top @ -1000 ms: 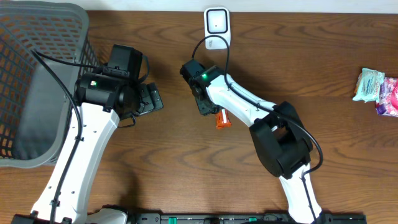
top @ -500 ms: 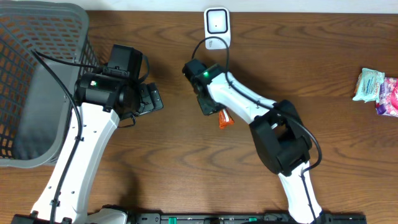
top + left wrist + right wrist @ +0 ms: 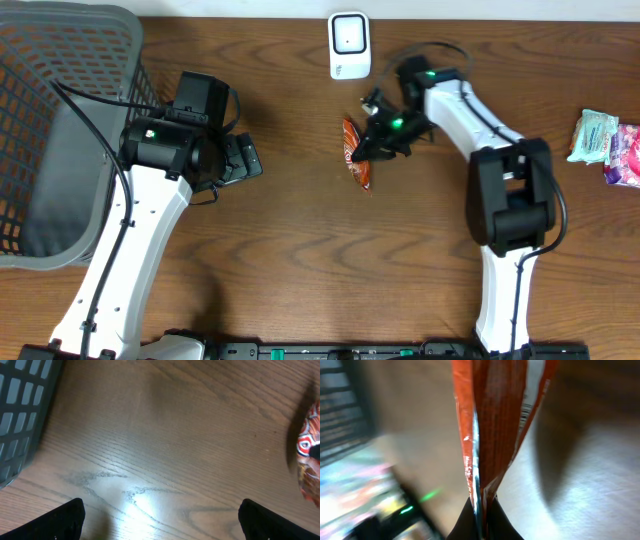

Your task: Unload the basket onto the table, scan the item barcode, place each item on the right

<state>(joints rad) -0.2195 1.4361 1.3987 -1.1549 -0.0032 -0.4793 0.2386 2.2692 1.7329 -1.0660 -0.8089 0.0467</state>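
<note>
The item is an orange snack packet (image 3: 356, 155), held up just below and right of the white scanner (image 3: 349, 45) at the table's back edge. My right gripper (image 3: 372, 140) is shut on the packet's edge. In the right wrist view the packet (image 3: 495, 425) hangs out from the pinched jaws (image 3: 482, 510), and a strip of barcode lines (image 3: 525, 412) shows on its right side. My left gripper (image 3: 240, 160) stands open over bare wood to the left; its wrist view shows both fingertips (image 3: 65, 517) wide apart and the packet (image 3: 307, 460) at the right edge.
A grey plastic basket (image 3: 60, 130) fills the left side of the table, its wall also showing in the left wrist view (image 3: 20, 415). A pale green packet (image 3: 598, 135) and a pink one (image 3: 625, 155) lie at the far right edge.
The right gripper closed on the orange packet and lifted it toward the table's back edge, nearer the scanner. The left arm has not moved.
</note>
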